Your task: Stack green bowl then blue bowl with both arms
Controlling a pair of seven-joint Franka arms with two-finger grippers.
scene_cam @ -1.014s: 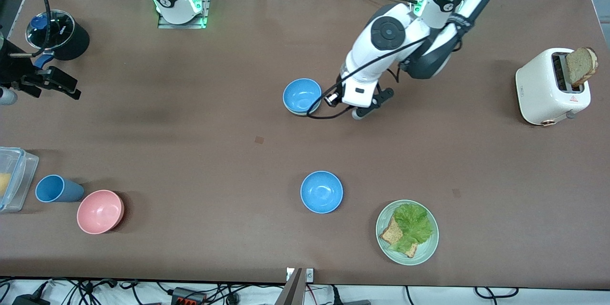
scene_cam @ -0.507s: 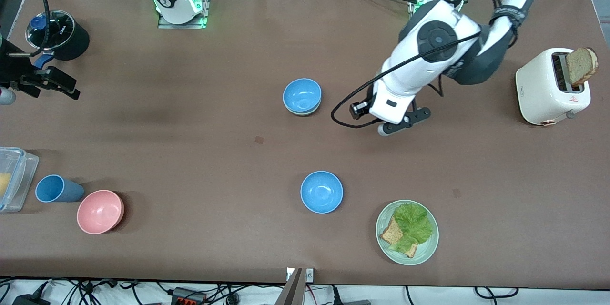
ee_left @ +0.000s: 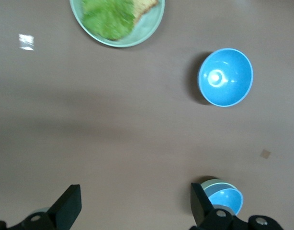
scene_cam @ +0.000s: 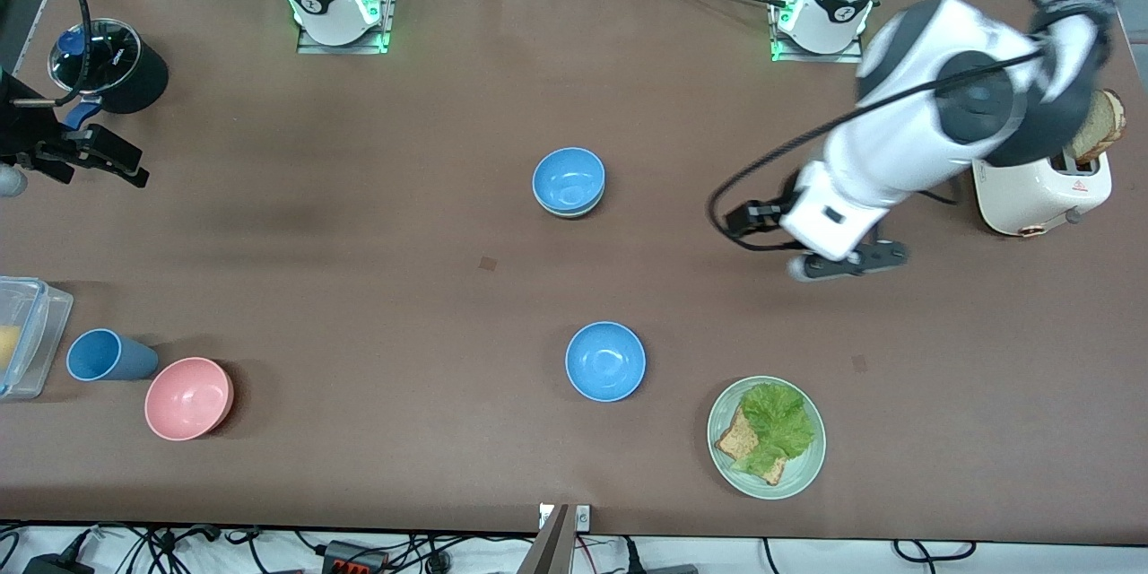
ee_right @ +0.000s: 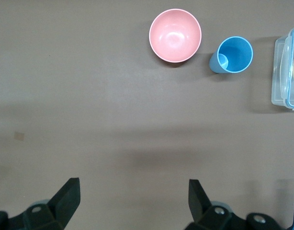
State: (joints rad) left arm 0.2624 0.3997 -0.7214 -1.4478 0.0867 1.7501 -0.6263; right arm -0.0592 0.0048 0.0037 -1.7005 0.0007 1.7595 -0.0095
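Note:
The light blue bowl (scene_cam: 568, 178) sits nested in the green bowl (scene_cam: 574, 213), of which only a thin rim shows, at mid-table. In the left wrist view the same stack shows as blue bowl (ee_left: 227, 198) in green bowl (ee_left: 208, 184). My left gripper (scene_cam: 843, 265) hangs open and empty over bare table between the stack and the toaster, well apart from the bowls; its wrist view (ee_left: 134, 191) shows nothing between the fingers. My right gripper (scene_cam: 94, 157) waits open and empty at the right arm's end of the table, also seen in its own view (ee_right: 132, 184).
A deeper blue bowl (scene_cam: 605, 361) and a green plate (scene_cam: 803, 471) with lettuce and bread lie nearer the front camera. A white toaster (scene_cam: 1040, 188) holding bread stands at the left arm's end. A pink bowl (scene_cam: 188, 398), blue cup (scene_cam: 108, 355), clear box (scene_cam: 27, 332) and black pot (scene_cam: 112, 63) stand at the right arm's end.
My left gripper has opened beside the stacked bowls and swung away toward the toaster, leaving the blue bowl in the green one. The right arm has not moved.

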